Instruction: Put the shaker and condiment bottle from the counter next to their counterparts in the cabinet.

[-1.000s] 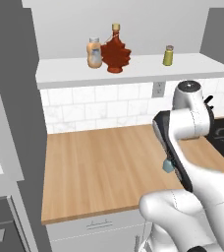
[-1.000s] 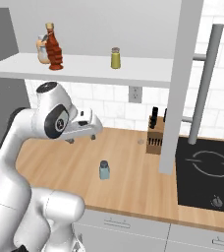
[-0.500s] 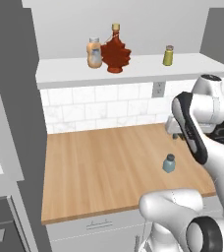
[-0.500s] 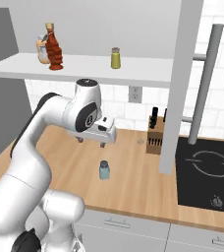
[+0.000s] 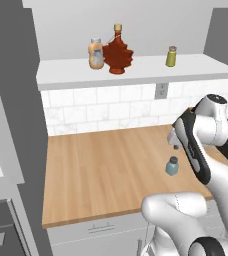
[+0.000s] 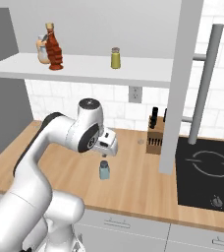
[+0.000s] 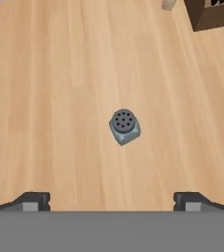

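Two fingertips, hand view: you see your hand (image 7: 112, 199) spread as wide as it goes, gripping nothing, directly above the shaker (image 7: 124, 126), which stands upright on the table (image 7: 45, 98).
Left base view: your hand (image 5: 174, 144) hangs above the shaker (image 5: 172, 166), apart from it.
Cabinet (image 5: 136, 73): it carries the condiment bottle (image 5: 117, 53) touching the orange bottle (image 5: 96, 54), with the yellow-olive shaker (image 5: 171, 56) well apart.
Right base view: your hand (image 6: 105, 154) sits just over the shaker (image 6: 104, 170); a knife block (image 6: 155, 136) stands near.

Counter (image 7: 60, 98) matt plank-grain wood; shaker (image 7: 125, 126) smooth pale body, perforated darker cap.
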Robot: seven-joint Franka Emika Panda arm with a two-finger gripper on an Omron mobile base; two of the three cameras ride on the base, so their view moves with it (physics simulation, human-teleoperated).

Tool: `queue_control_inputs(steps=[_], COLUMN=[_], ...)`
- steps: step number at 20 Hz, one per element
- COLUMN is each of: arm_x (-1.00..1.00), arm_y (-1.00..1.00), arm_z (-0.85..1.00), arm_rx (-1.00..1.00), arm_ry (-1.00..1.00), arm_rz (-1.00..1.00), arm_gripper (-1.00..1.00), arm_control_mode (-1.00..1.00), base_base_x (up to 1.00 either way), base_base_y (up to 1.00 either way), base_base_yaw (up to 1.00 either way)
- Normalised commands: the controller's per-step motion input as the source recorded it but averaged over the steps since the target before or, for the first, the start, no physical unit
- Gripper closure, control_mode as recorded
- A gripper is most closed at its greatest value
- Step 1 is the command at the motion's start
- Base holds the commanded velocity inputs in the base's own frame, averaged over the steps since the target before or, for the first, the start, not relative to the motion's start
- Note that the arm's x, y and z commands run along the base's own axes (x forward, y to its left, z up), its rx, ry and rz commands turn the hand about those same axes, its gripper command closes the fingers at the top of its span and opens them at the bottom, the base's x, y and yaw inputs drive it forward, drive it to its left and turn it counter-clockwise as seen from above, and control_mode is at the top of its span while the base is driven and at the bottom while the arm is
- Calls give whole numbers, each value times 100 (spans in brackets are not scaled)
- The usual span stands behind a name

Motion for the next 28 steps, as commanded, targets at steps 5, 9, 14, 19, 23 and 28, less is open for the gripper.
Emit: queue_control_inputs(steps=[5,9,14,19,23,28], arm_x=[2,17,27,30,28,24], arm_y=[0,0,0,0,-9,-20], arm_z=[-33,-24,-21,-16,-11,-9], arm_rx=[0,0,0,0,0,0], arm_ry=[-14,-2,0,0,0,0], arm_rz=[-6,-7,-8,-8,-8,-8], arm_gripper=[-100,-100,-100,-100,-100,-100], arm_control_mode=[-100,-100,-100,-100,-100,-100], base_base_x=[0,0,0,0,0,0], base_base_y=[0,0,0,0,0,0], base_base_yaw=[0,0,0,0,0,0])
